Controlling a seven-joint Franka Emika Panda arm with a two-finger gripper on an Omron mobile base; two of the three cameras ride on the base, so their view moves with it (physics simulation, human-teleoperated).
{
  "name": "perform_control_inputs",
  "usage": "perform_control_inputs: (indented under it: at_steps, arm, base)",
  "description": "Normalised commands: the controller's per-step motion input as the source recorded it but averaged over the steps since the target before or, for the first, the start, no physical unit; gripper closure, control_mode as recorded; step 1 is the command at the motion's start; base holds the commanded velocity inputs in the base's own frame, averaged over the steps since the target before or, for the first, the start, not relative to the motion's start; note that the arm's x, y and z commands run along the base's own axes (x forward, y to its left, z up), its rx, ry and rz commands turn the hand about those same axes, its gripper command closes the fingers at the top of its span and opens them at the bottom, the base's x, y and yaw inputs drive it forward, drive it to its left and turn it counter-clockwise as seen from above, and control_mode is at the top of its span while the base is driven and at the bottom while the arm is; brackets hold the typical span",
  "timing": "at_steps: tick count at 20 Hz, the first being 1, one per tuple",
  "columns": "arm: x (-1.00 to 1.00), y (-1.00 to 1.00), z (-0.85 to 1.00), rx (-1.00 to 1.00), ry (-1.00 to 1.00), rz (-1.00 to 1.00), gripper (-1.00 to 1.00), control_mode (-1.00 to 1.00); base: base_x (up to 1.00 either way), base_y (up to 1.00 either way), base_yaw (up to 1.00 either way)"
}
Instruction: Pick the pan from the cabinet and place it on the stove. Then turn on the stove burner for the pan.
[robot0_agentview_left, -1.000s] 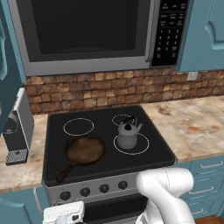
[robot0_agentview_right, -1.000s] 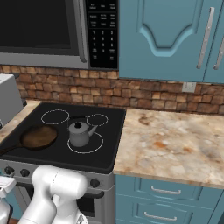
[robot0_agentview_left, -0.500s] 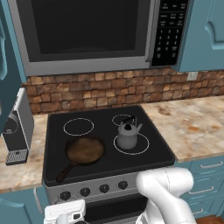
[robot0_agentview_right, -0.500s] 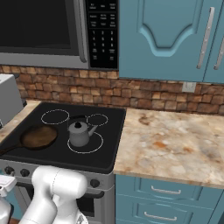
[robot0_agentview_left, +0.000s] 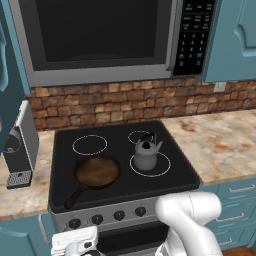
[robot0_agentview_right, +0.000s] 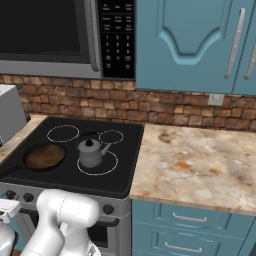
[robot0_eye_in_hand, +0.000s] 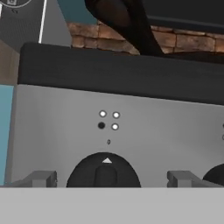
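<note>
The pan (robot0_agentview_left: 97, 172) sits on the stove (robot0_agentview_left: 165, 182), front-left burner, its handle reaching toward the front-left corner. A kettle (robot0_agentview_left: 145, 154) stands on the front-right ring. Down at the steel front, the gripper (robot0_eye_in_hand: 109, 177) is spread wide, released, fingers (robot0_eye_in_hand: 41, 178) flanking the leftmost knob (robot0_eye_in_hand: 103, 170) without touching it.

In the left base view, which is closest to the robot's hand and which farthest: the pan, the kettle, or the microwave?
1. The pan: front left of the stove, its handle pointing toward the hand, which sits low by the knobs.
2. The kettle: on a burner ring farther right and back.
3. The microwave: high above the stove.
</note>
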Motion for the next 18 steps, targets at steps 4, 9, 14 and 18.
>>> perform_control_inputs:
  at_steps: [4, 9, 14, 18]
  arm:
    - [0.04, 0.0, -0.3, -0.06, 0.0, 0.0, -1.0, -1.0]
    - [0.05, 0.03, -0.17, -0.04, 0.0, 0.0, -1.0, -1.0]
    - [0.0, 0.0, 0.05, 0.0, -0.04, 0.0, -1.0, -1.0]
    - [0.0, 0.0, 0.19, 0.0, -0.05, 0.0, -1.0, -1.0]
  base:
    - [0.0, 0.0, 0.0]
    - [0.0, 0.0, 0.0]
    - [0.0, 0.0, 0.0]
    - [0.0, 0.0, 0.0]
